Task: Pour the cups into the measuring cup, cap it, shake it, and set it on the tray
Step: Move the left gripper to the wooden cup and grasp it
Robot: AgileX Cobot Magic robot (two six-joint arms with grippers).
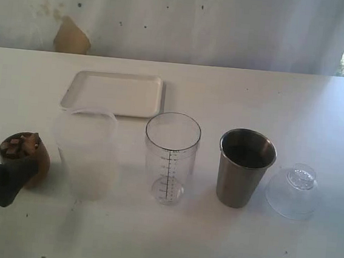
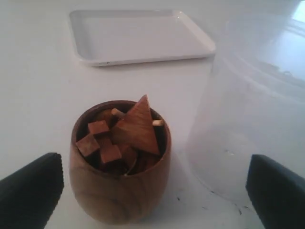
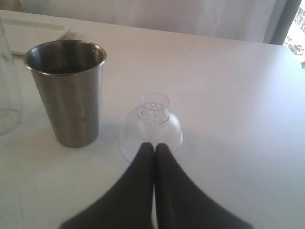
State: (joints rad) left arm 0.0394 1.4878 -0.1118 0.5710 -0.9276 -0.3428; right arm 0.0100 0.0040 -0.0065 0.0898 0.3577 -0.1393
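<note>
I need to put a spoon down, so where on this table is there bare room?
Bare: the wide front strip of table before the row, and the back right, beside the tray and behind the tumbler. Crowded: the row from wooden cup through tub and measuring cup to lid.

Left claw [image 2: 155, 183] matte black, ribbed; right claw [image 3: 154, 146] smooth, tapered.

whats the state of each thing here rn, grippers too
small round brown wooden cup: upright, holds wooden pieces
tapered stainless-steel tumbler: upright, contents unclear
tall clear plastic measuring cup: upright, uncapped, empty
milky translucent plastic tub: upright, open
flat white rectangular tray: bare
clear plastic dome lid: rim down, off the measuring cup
left gripper: open, short of wooden cup
right gripper: shut, empty
</note>
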